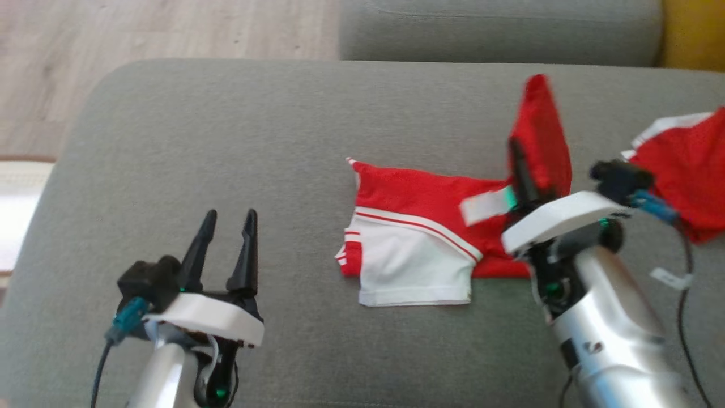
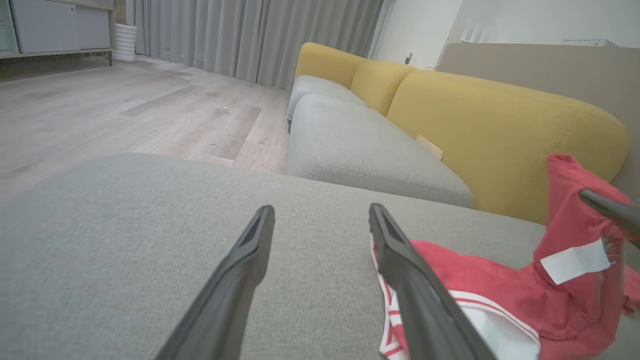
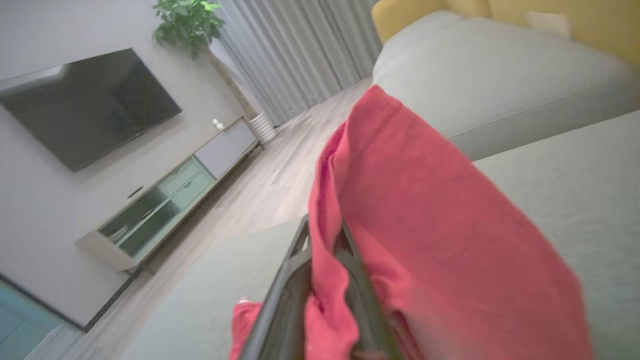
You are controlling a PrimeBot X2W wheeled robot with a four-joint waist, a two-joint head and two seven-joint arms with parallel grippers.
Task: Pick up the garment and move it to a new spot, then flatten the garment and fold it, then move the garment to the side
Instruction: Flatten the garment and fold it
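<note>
- Nearest the camera, the left gripper (image 1: 231, 214) is seen low on the left over bare grey cushion (image 1: 226, 141). Its fingers are spread apart and nothing is held between them.
- In the left wrist view the same gripper (image 2: 321, 209) is parked just beside the garment's left edge. One finger overlaps the cloth in that picture, but whether it's actually touched can't be told.
- On the right, the right gripper (image 1: 516, 148) is clamped tight on a fold of the garment (image 1: 419, 192). In the right wrist view, red cloth is pinched between the two fingers (image 3: 287, 280) and draped over them.
- The garment is found mid-cushion, slightly right of centre. It's mostly lying flat, with its right end pulled up into a peak by that grip.
- Looks-wise: bright red fabric, a white panel (image 1: 408, 266) at the front edge, thin red and white stripes along the seam, and white trim at the left corner. A white label (image 1: 487, 207) is exposed near the lifted part.
- A second red piece with white trim (image 1: 691, 170) is bunched at the far right, beside the right wrist.
- Further back, another grey seat (image 2: 360, 145) and a yellow backrest (image 2: 500, 130) can be made out.
- Beyond that, a wood floor (image 1: 170, 28), grey curtains (image 2: 225, 35), a TV (image 3: 85, 105) and a low cabinet (image 3: 165, 210) are seen.
</note>
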